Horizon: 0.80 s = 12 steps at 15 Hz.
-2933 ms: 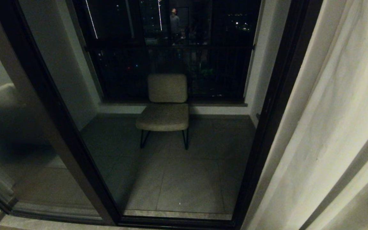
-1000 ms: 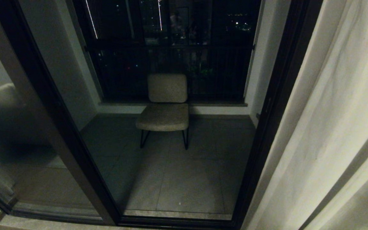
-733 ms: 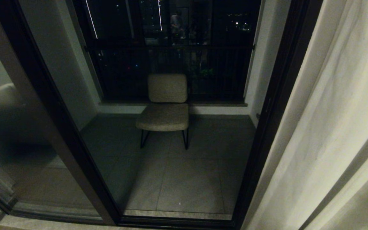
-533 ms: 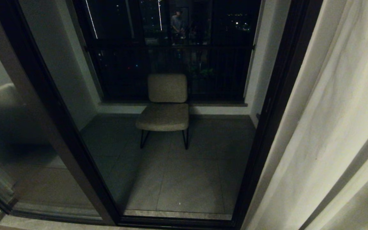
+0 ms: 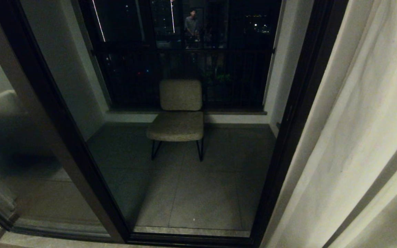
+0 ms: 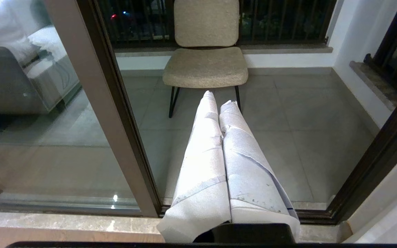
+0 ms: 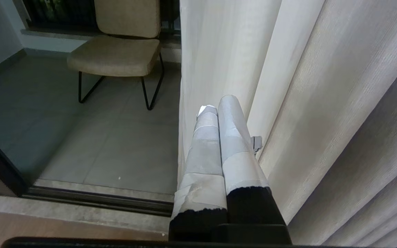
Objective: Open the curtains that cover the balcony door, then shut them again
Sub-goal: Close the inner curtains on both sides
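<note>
The balcony door is standing uncovered from nine o'clock to centre of the head view, exactly as before. The left gripper is pointing at the beige chair on the balcony, fingers clenched on nothing. At twelve o'clock a person's reflection is showing sharper than a second ago. At three o'clock the curtains are hanging unmoved; the right gripper is lying just beside their folds, fingers clenched, empty.
</note>
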Available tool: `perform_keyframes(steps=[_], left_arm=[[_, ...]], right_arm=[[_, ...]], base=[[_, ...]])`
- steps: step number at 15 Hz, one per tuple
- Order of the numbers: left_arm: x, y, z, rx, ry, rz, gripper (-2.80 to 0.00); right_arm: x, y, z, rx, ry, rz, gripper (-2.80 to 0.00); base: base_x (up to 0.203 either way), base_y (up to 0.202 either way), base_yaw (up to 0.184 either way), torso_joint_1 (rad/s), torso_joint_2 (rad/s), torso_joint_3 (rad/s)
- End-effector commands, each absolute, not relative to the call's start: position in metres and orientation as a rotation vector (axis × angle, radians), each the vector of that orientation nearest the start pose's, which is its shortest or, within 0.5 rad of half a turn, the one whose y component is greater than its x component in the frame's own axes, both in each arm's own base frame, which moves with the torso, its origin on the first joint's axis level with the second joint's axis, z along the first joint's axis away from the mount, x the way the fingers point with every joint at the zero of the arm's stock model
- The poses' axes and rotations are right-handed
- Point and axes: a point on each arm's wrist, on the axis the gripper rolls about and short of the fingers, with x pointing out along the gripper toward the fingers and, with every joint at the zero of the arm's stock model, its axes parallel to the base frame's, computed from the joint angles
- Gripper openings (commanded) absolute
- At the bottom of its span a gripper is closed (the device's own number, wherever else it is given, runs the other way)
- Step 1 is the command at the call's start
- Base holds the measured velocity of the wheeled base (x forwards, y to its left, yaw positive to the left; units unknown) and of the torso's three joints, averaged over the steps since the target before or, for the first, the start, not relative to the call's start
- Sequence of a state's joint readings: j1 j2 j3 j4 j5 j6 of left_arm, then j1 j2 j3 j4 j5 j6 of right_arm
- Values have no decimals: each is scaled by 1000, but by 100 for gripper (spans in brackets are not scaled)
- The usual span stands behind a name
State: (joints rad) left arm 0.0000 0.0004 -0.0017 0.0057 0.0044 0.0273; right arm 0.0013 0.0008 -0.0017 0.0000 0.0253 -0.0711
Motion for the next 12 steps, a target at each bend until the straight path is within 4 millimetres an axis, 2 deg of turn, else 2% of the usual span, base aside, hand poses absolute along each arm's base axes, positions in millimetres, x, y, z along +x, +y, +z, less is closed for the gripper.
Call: perform_keyframes(steps=[1,4,8,10,11,12], left_arm=[[-23,0,75,26,5,5,-280],[-23,0,75,28,5,5,-280],[-23,0,75,28,5,5,-280],[-23,0,75,28,5,5,-280],[-23,0,75,28,5,5,-280],[-23,0,75,28,6,5,-280]], right_arm=[[-20,1,84,-72,-20,28,-280],[2,1,125,-65,-50,52,-280],[65,5,208,-69,-120,105,-280],[98,9,242,-66,-169,117,-280],[112,10,255,-62,-202,115,0],[123,11,264,-60,-233,111,0]], base=[[0,0,0,0,0,0],[0,0,0,0,0,0],[0,0,0,0,0,0],[0,0,0,0,0,0],[0,0,0,0,0,0],[0,0,0,0,0,0]])
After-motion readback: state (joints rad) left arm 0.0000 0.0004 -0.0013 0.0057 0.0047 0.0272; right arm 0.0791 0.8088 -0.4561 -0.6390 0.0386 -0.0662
